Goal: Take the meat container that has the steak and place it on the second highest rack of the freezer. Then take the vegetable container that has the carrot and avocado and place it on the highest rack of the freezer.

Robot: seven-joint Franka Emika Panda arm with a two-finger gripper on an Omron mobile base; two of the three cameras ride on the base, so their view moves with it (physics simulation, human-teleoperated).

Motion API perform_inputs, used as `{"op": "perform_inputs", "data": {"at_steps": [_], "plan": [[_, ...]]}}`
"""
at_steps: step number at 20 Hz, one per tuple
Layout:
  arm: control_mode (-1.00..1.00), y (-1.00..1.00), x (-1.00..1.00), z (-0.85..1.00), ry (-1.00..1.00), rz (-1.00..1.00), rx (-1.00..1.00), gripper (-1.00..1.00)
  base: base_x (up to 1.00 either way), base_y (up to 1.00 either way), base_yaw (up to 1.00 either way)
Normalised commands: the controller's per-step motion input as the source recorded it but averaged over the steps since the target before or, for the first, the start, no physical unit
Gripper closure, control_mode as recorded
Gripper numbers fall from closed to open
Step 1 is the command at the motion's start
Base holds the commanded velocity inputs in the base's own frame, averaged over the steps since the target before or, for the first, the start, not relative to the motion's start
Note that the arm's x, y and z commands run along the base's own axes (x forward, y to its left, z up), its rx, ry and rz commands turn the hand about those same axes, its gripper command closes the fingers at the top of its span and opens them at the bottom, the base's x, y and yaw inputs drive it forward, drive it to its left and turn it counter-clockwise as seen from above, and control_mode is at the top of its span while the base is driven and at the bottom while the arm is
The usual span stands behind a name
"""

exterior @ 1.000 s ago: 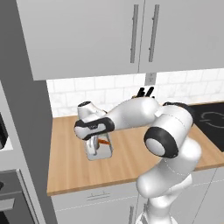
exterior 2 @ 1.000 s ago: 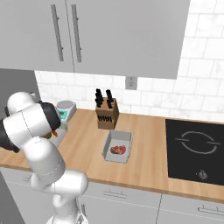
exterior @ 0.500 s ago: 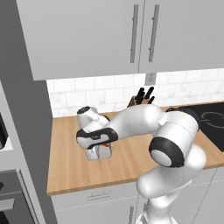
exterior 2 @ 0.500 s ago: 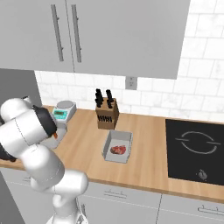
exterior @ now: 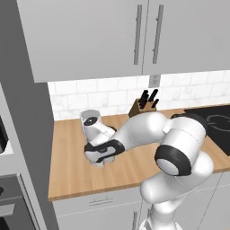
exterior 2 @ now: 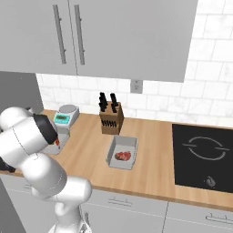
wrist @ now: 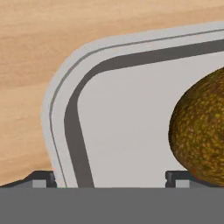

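so over the last second the arm [exterior: 148, 130] swung closer to the counter's front edge and dropped lower over the counter [exterior: 67, 175], and the gripper [wrist: 109, 177] now sits right over the veggie tray [wrist: 70, 127].

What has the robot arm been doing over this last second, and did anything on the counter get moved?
The arm swung lower and closer to the counter's front edge, pressing its hand down at the vegetable tray, beside the avocado. The gripper shows wide-set fingertips. The steak tray, knife block and scale stayed put.
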Motion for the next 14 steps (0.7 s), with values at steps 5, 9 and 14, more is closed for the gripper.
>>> {"op": "perform_inputs", "data": {"at_steps": [5, 9, 14], "plan": [[-1.0, 0.0, 0.18, -0.29, -0.01, 0.1, -0.01, -1.0, 0.0, 0.0, 0.0], [-1.0, 0.0, 0.17, -0.3, 0.0, 0.09, 0.0, -1.0, 0.0, 0.0, 0.0], [-1.0, 0.0, 0.19, -0.43, 0.0, 0.05, 0.0, 1.0, 0.0, 0.0, 0.0]]}}
